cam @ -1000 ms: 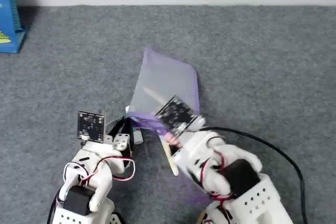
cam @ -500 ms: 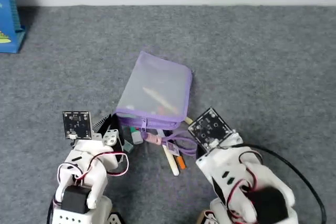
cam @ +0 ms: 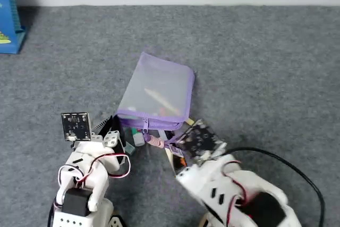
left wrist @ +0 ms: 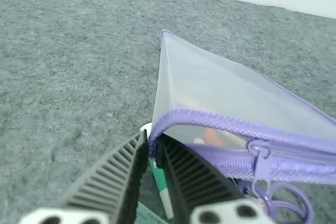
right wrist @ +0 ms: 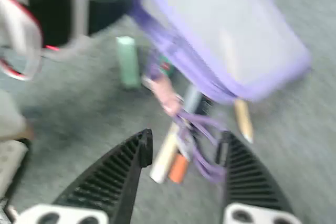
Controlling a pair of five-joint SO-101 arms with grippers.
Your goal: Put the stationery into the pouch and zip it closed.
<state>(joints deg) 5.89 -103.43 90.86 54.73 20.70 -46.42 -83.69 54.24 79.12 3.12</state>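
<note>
Stationery lies half sorted here, and we judge the task about midway at best. At the far left of the high view a blue box [cam: 8, 17] stands at the edge of the grey bench [cam: 265, 67], no part of the job. Next comes the left arm [cam: 87, 171]; the left jaws are closed on the purple pouch [cam: 156, 89] at the left corner of its zip rim, holding that edge up off the bench. Just beside them a green-and-white stick [cam: 138, 138] lies on the bench, outside the pouch. The pouch lies in the middle, mouth toward the arms; through its translucent wall we make out a pencil-like shape and something orange, so some pieces seem to be in. The zip slider [left wrist: 260, 153] sits partway along the purple band, and we cannot tell how far the mouth gapes. Right of the green stick a pink piece [cam: 155, 141], a white pen and a separate orange piece lie at the mouth, and a wooden pencil [right wrist: 242, 120] pokes out of the pouch's right corner. Farthest right, the right arm [cam: 228, 195] hangs over these loose pieces, the right jaws spread wide and gripping nothing. Left to do, as we read it: the loose pieces in, then the zip drawn shut.
</note>
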